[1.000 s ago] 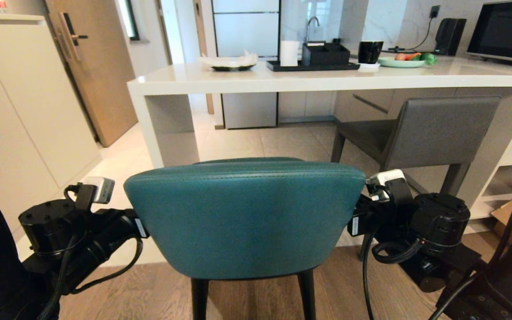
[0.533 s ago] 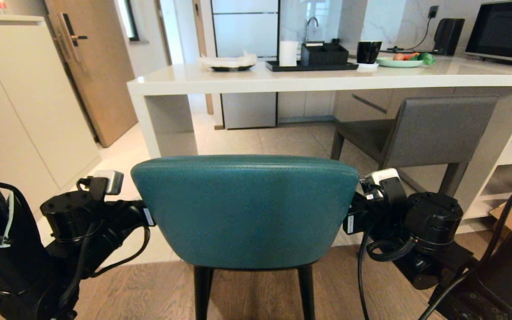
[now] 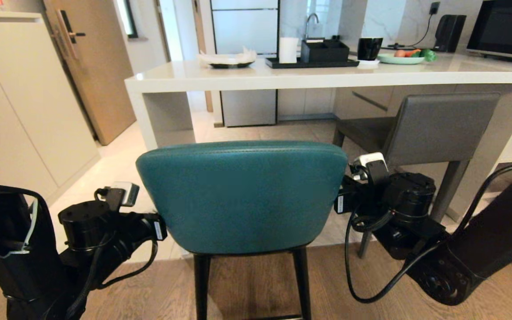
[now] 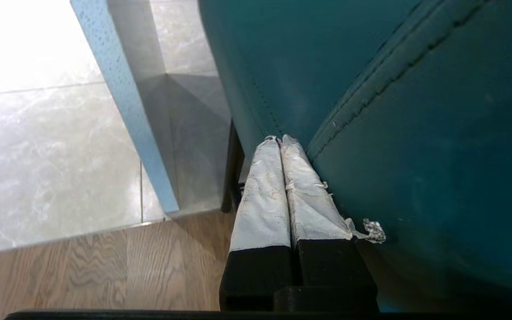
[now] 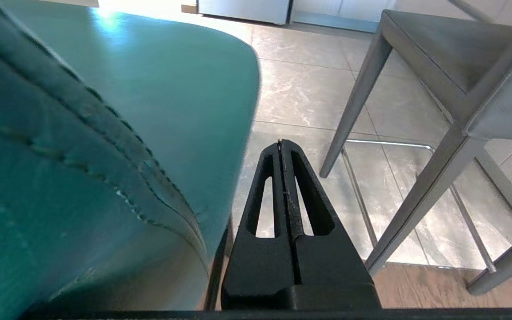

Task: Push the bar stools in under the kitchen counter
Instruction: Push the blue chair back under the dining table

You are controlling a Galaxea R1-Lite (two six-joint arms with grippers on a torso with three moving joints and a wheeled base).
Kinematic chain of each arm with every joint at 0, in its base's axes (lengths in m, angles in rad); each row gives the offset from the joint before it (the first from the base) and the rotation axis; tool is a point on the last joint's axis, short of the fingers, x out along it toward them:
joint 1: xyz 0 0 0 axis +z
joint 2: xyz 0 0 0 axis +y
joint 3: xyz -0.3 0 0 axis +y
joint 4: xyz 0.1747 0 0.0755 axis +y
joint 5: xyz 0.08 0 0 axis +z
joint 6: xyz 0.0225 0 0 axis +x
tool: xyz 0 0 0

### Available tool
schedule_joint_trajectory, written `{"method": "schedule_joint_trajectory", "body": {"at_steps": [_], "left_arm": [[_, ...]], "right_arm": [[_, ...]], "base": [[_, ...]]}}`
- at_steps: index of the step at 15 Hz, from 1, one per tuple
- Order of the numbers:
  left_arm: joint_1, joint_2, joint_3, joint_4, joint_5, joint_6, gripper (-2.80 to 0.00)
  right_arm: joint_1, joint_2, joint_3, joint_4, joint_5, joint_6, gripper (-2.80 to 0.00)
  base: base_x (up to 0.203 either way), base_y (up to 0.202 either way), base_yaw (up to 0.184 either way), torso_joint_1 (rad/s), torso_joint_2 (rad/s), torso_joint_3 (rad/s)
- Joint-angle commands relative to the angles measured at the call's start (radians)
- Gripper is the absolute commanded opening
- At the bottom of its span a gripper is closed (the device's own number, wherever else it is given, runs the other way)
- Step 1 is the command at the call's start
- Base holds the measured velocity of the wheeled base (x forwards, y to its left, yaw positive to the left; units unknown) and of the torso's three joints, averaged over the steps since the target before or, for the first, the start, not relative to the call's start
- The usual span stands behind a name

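Note:
The teal bar stool (image 3: 242,195) stands in front of me, its rounded back toward me and its black legs on the wood floor. Its seat points at the off-white kitchen counter (image 3: 327,76). The dark grey stool (image 3: 434,126) sits to the right with its seat under the counter top. My left gripper (image 4: 279,141) is shut with nothing in it, lying against the left edge of the teal back (image 4: 398,133). My right gripper (image 5: 280,144) is shut and empty beside the right edge of the teal back (image 5: 105,146). In the head view both sets of fingertips are hidden behind the stool.
The counter's slab end panel (image 3: 149,120) stands left of the teal stool. Beige cabinets (image 3: 20,106) and a wooden door (image 3: 91,62) line the left. On the counter are a black tray (image 3: 311,63), a mug (image 3: 368,48), a plate of vegetables (image 3: 400,58) and a microwave (image 3: 507,29).
The teal stool has moved away from me toward the counter, and both arms have gone forward with it at its sides. The whole scene has shifted slightly as well.

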Motion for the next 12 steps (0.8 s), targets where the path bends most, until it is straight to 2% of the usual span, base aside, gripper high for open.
{"method": "schedule_joint_trajectory", "body": {"at_steps": [1,6,12], "left_arm": [[-0.026,0.016,-0.02,-0.013,-0.008,-0.007,-2.8],[-0.064,0.018,-0.028,-0.013,-0.004,-0.008,-2.8],[-0.077,0.06,-0.113,-0.013,0.046,-0.005,-2.8]], "right_arm": [[-0.018,0.004,-0.03,0.002,-0.006,0.001,-2.8],[-0.062,0.053,-0.077,0.002,-0.001,-0.044,-2.8],[-0.056,-0.013,0.005,-0.011,-0.003,-0.034,-2.8]], "base": [[0.0,0.0,0.0,0.0,0.0,0.0],[0.0,0.0,0.0,0.0,0.0,0.0],[0.0,0.0,0.0,0.0,0.0,0.0]]}}
